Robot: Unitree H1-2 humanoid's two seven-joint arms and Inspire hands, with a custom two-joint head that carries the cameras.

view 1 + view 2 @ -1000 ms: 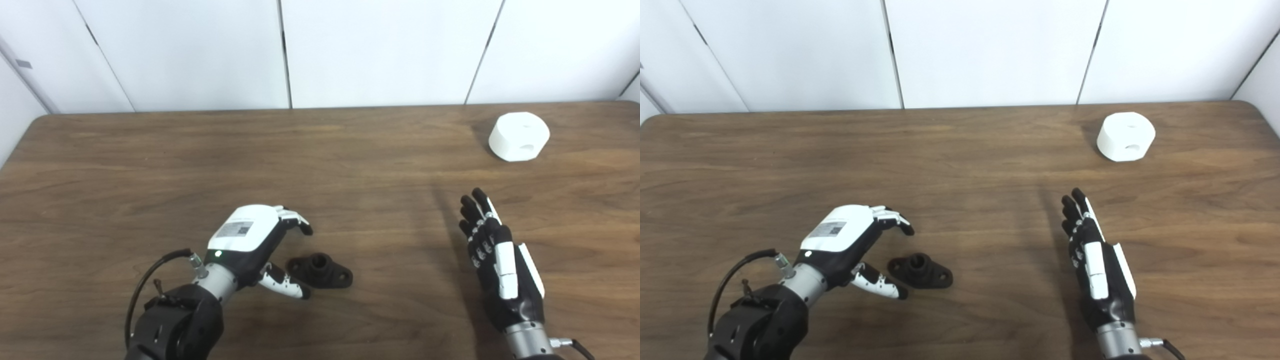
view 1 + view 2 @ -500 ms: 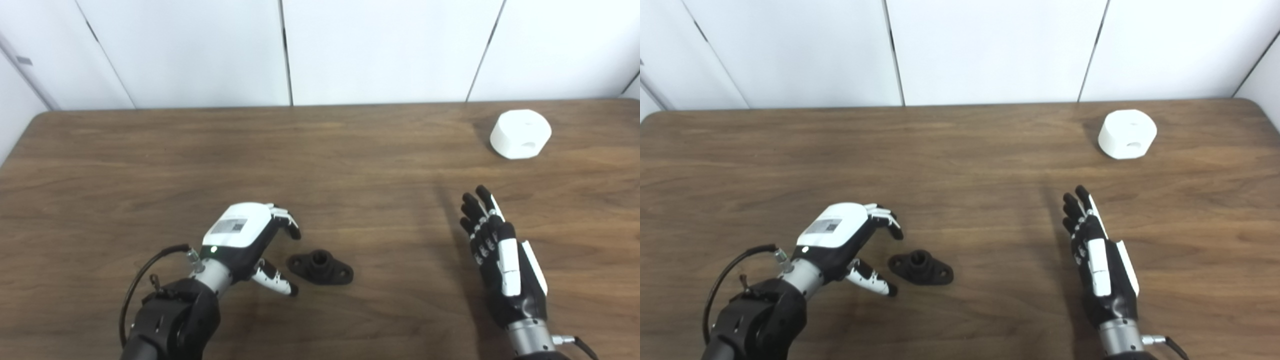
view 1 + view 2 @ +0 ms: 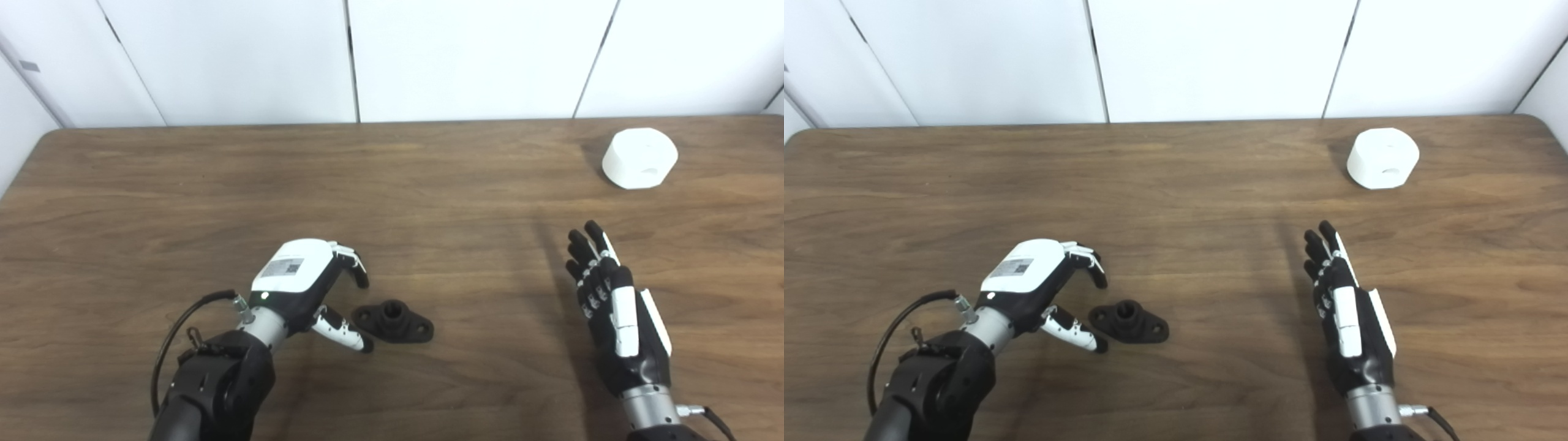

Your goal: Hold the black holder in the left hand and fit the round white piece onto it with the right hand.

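The left hand (image 3: 300,285) has its fingers (image 3: 354,269) curled and spread apart from the thumb (image 3: 343,331), open and holding nothing. The thumb tip lies just beside the left lobe of the black holder (image 3: 392,320); whether it touches cannot be told. The curled fingers hang above and to the far left of the holder, apart from it.

Compared with the frame one second earlier, the left hand has drawn slightly back toward the left. The holder lies in the same place on the surface (image 3: 429,202), flat, its short round boss pointing up. The whole view has shifted a little, which indicates camera movement.

The right hand (image 3: 1350,321) is flat and open, fingers (image 3: 1323,248) extended toward the far side, holding nothing. Its pose matches the earlier frame.

The round white piece (image 3: 1382,158) rests on the surface at the far right, well apart from the right-hand fingers and farther than them. A hole shows in its near side wall. White wall panels (image 3: 465,55) stand behind the surface.
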